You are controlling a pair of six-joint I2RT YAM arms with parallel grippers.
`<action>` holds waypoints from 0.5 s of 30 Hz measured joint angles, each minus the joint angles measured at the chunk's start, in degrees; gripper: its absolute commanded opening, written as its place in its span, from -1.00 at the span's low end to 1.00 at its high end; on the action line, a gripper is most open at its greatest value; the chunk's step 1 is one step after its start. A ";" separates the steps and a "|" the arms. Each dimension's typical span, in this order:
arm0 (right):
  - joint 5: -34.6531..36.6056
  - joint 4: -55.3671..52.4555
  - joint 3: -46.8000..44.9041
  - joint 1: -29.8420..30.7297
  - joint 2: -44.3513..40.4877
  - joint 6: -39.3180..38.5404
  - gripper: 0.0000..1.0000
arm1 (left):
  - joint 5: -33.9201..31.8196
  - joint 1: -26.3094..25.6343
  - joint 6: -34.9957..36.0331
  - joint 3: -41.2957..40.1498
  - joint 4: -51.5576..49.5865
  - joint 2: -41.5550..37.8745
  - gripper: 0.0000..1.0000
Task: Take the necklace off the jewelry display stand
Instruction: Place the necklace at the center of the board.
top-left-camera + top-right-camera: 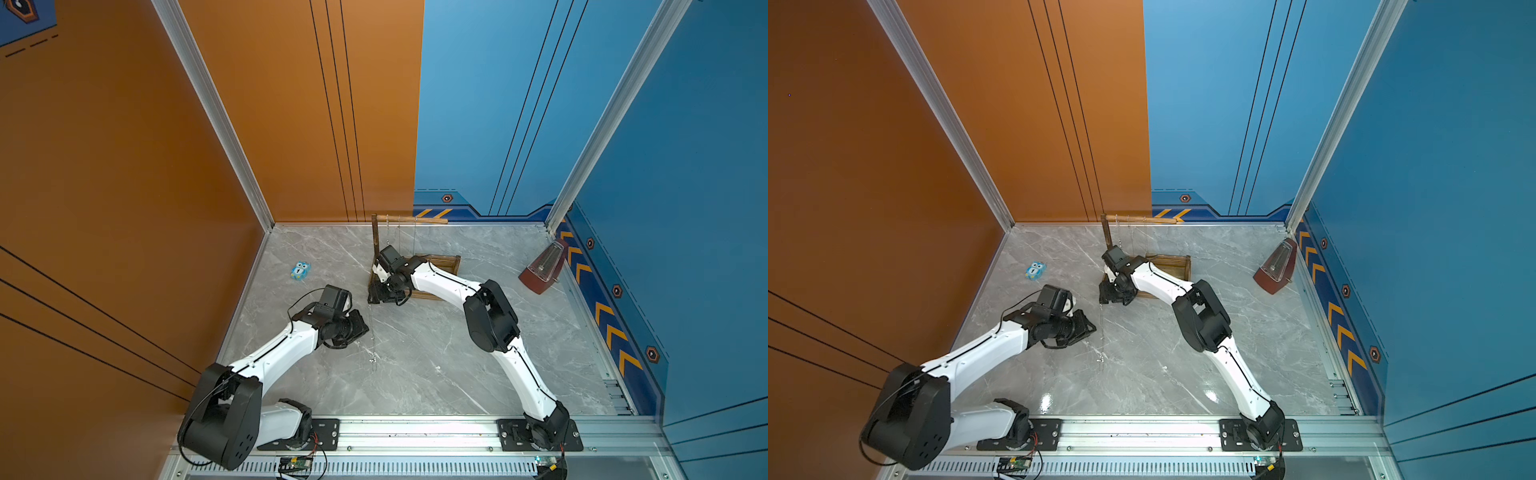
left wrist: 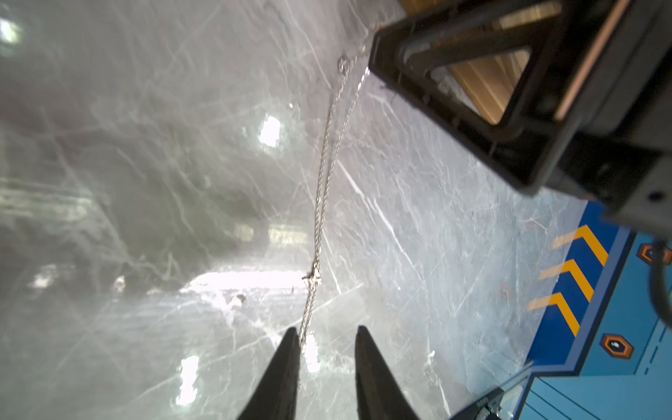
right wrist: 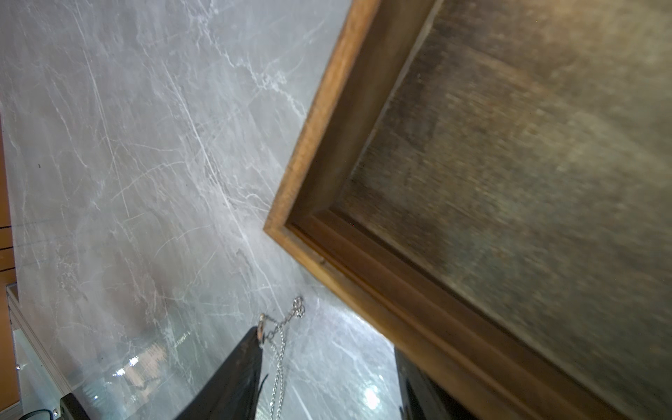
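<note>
Silver, fine-linked necklace (image 2: 323, 189) lies off the jewelry display stand (image 1: 440, 259), stretched as a doubled strand along the grey marble desk (image 1: 457, 365), near-left of the stand's tray, between the two arms. Other thin chains hang from the top rod (image 1: 415, 219)

Left end effector (image 2: 326, 329): jaws narrow but apart, near end of the chain on the desk below, clear of the fingers, not pinched. Right end effector (image 1: 376, 297): jaws wide, low at the tray's near-left corner; clasp end drapes over one fingertip (image 3: 256, 332), hooked or merely resting, cannot tell

Handling, as judged: very light, limp, slippery on polished stone, quick to snag or tangle. Best hold looks like a firm pinch across both strands near the small knot mid-chain, lifted slowly
</note>
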 measured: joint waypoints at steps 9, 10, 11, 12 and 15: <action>-0.22 -0.02 0.00 -0.52 0.00 0.07 0.14 | -1.25 1.31 3.45 11.65 0.72 16.04 -1.00; -0.22 -0.02 0.00 -0.55 0.00 0.17 0.14 | -1.25 1.31 3.54 12.46 0.79 17.00 -1.00; -0.22 -0.02 0.00 -0.57 0.00 0.20 0.13 | -1.25 1.38 3.67 13.27 0.87 17.86 -1.00; -0.24 -0.02 0.00 -0.59 0.00 0.22 0.13 | -1.27 1.42 3.72 13.88 0.87 18.43 -1.00; -0.37 -0.02 -0.04 -0.63 0.00 0.22 0.13 | -1.25 1.60 3.85 16.24 1.07 21.05 -1.00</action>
